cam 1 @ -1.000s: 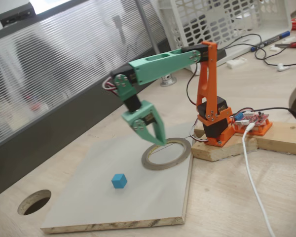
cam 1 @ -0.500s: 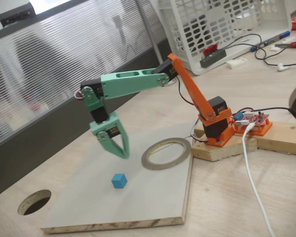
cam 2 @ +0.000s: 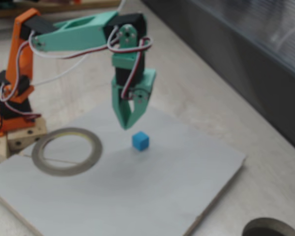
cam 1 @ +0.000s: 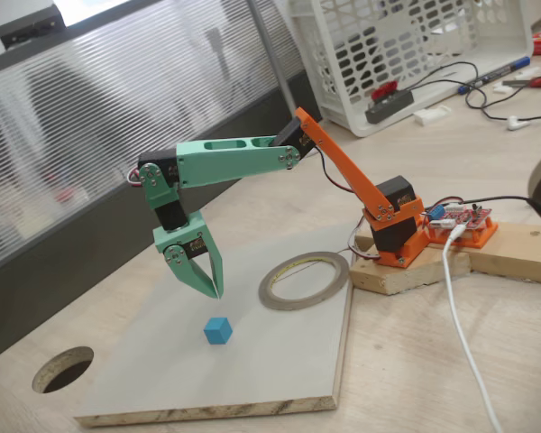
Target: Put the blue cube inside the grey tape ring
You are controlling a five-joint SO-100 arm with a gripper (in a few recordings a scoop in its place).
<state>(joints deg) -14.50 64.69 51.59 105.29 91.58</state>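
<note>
Where the pale board [cam 1: 279,361] meets the desk at its left corner in a fixed view, a dark round hole [cam 1: 63,369] with a wooden rim is cut. Right of it, the blue cube [cam 1: 218,330] [cam 2: 140,140] sits on the board, untouched. The green gripper [cam 1: 216,293] [cam 2: 125,126] hangs just above and behind it, fingers together at the tips, holding nothing. Further right lies the grey tape ring [cam 1: 304,280] [cam 2: 67,151], flat, apart from the cube. The orange arm base [cam 1: 395,230] stands on a wooden block. No readable writing or labels anywhere.
</note>
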